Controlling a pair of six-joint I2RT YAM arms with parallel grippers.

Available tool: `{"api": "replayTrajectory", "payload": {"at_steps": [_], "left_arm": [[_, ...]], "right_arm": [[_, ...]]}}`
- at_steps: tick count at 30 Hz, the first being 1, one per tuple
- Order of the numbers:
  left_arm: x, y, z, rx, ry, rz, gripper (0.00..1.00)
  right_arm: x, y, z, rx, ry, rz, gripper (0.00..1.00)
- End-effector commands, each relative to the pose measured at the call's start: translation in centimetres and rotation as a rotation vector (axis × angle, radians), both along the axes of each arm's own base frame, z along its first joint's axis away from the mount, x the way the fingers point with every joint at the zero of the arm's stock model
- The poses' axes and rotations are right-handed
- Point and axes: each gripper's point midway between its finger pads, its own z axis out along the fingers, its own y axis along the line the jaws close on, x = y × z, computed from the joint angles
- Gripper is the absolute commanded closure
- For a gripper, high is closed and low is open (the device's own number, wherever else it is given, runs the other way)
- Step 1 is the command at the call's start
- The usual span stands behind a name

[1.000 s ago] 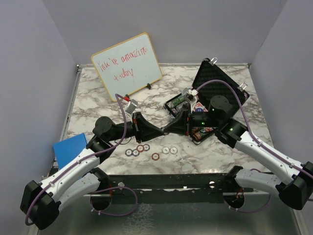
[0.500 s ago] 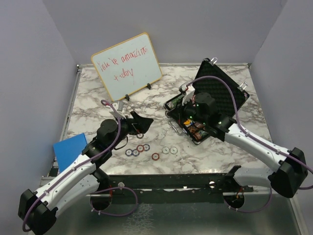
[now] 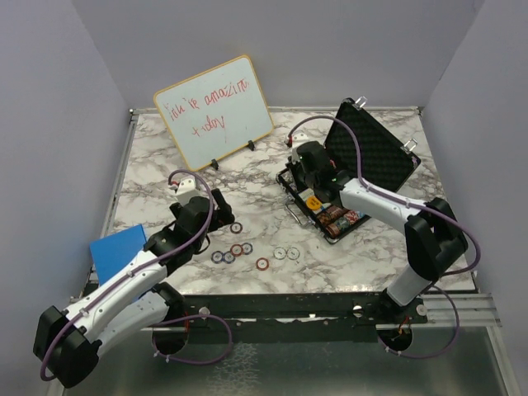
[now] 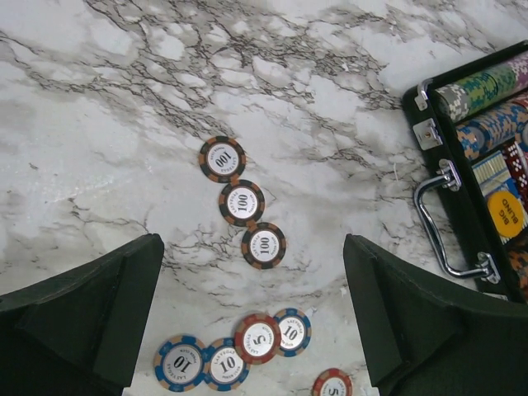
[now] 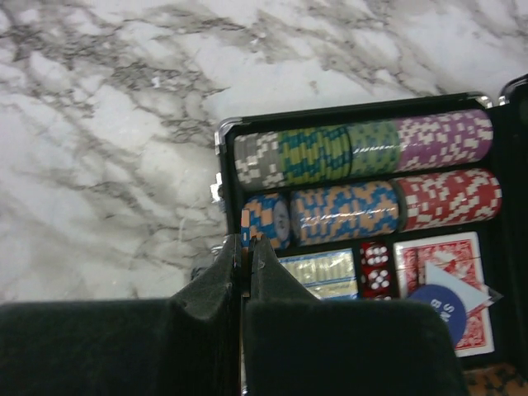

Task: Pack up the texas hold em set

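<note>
Claws differ: left claw (image 4: 252, 276) hovers spread above loose poker chips (image 4: 264, 246), right claw (image 5: 246, 252) pressed together over the briefcase (image 5: 228, 169).

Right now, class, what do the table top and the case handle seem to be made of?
Table top: marble or a marble-look laminate, smooth, judging by the white surface with grey veins. Case handle: probably polished metal, as it is thin, silvery and catches the light.

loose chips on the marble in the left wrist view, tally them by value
100 chips: 3
10 chips: 3
5 chips: 2
Total: 8
</note>
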Motion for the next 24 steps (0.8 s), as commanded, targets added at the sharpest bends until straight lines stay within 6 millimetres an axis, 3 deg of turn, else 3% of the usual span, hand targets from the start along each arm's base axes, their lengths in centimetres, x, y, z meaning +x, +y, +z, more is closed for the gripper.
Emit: {"api": "replayTrajectory", "payload": {"at_steps": [1,4,8,18,24], "left_arm": [[1.0,1.6,0.6,0.083,-0.047,0.065,0.01],[1.3,1.9,0.3,0.110,-0.049,0.072,0.01],[1.4,1.9,-0.2,0.136,-0.044,0.062,0.01],[1.6,1.3,-0.5,0.137,-0.045,0.026,0.01],[1.6,1.2,-0.5,0.131,-0.048,0.020,0.01]], "right_arm": [[3.4,-1.7,0.6,-0.124,-0.059,-0.031,1.00],[4.5,-2.4,-0.9,-0.163,-0.008,-0.020,1.00],[4.5,-2.5,-2.6,-0.181,0.049,0.037,1.00],[3.7,-2.1,-5.1,-0.164,0.150,0.088,1.00],[4.1,-2.0,-5.3,-0.160,0.153,0.080,1.00]]}}
